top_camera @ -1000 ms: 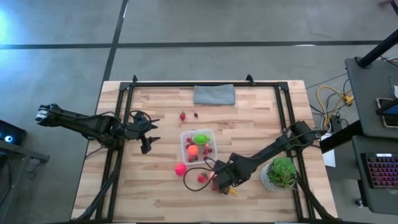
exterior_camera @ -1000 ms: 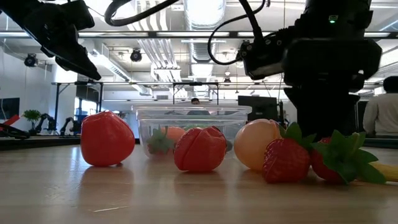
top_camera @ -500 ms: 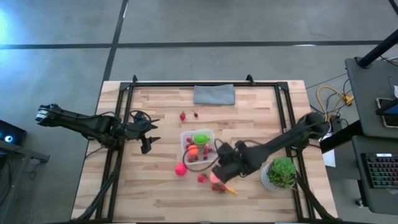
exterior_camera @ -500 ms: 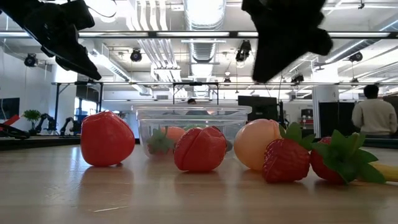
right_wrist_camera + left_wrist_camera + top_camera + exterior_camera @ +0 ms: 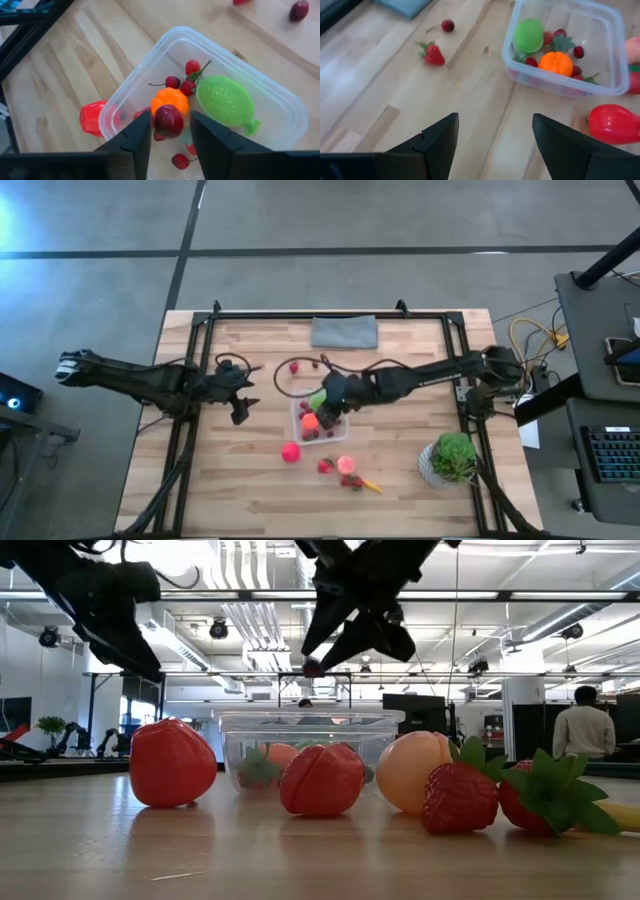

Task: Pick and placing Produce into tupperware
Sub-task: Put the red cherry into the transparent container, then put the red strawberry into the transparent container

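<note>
My right gripper (image 5: 170, 131) hovers over the tupperware (image 5: 280, 107), fingers pinching a dark-red berry (image 5: 168, 120); let go off-centre, it may bounce out toward 6 o'clock. Left gripper (image 5: 492, 137) waits, fingers spread, empty.

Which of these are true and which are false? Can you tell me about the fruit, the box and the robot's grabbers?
1. The right gripper is over the clear box. True.
2. A dark red fruit sits between the right gripper's fingers. True.
3. The clear box is empty. False: it holds a green fruit, an orange fruit and small red cherries.
4. The left gripper is holding a strawberry. False: its fingers stand open with nothing between them, and the strawberry lies on the table.
5. The grey cloth is inside the box. False: it lies flat on the table near the far edge.
</note>
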